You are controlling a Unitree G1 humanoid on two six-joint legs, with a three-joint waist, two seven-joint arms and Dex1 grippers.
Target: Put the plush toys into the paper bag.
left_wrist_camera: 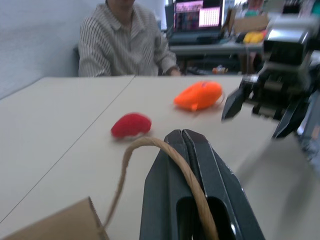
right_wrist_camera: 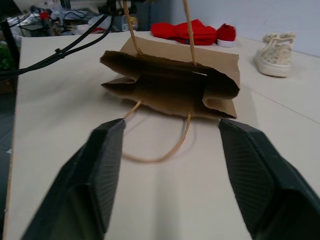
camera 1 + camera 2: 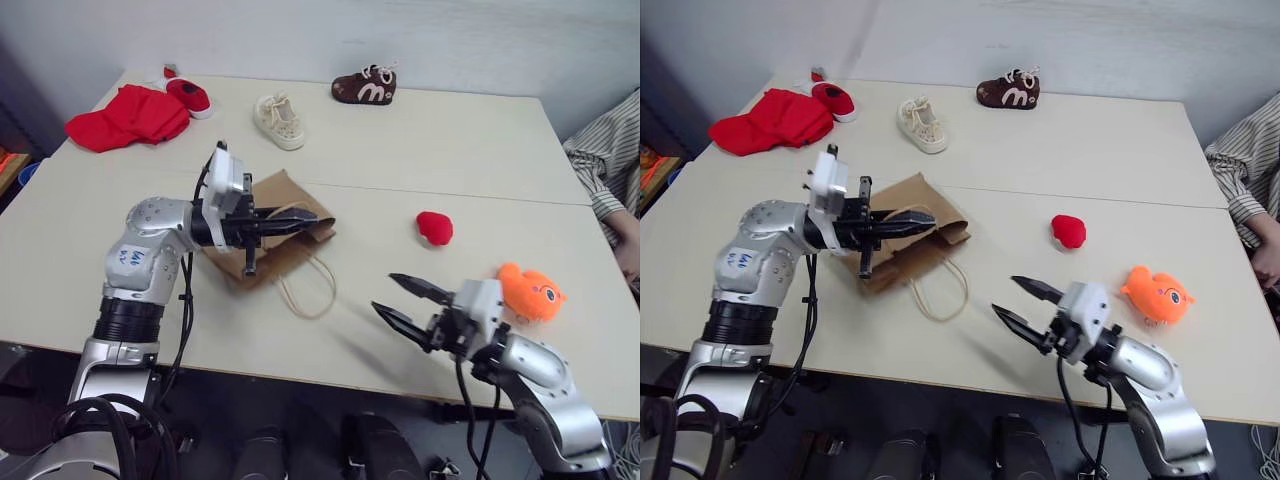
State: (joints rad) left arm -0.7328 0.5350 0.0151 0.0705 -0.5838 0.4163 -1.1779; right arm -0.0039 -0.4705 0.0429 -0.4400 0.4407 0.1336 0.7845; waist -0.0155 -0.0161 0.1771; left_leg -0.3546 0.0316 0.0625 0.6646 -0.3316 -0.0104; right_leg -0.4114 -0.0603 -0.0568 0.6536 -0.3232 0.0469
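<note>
The brown paper bag (image 3: 285, 252) lies on its side in the middle of the table, its mouth (image 2: 170, 85) held open toward my right gripper. My left gripper (image 3: 310, 218) is shut on the bag's upper cord handle (image 1: 150, 145) and holds that side up. The other handle (image 3: 310, 290) lies looped on the table. Near the front edge my right gripper (image 3: 385, 292) is open and empty, pointing at the bag's mouth. The small red plush (image 3: 434, 227) sits right of the bag. The orange fish plush (image 3: 531, 291) lies further right, beside my right arm.
A red cloth heap (image 3: 125, 117) and a small red shoe (image 3: 190, 95) lie at the far left. A cream shoe (image 3: 278, 120) and a brown shoe (image 3: 365, 87) stand along the back. A person in a striped shirt (image 3: 610, 170) sits at the table's right side.
</note>
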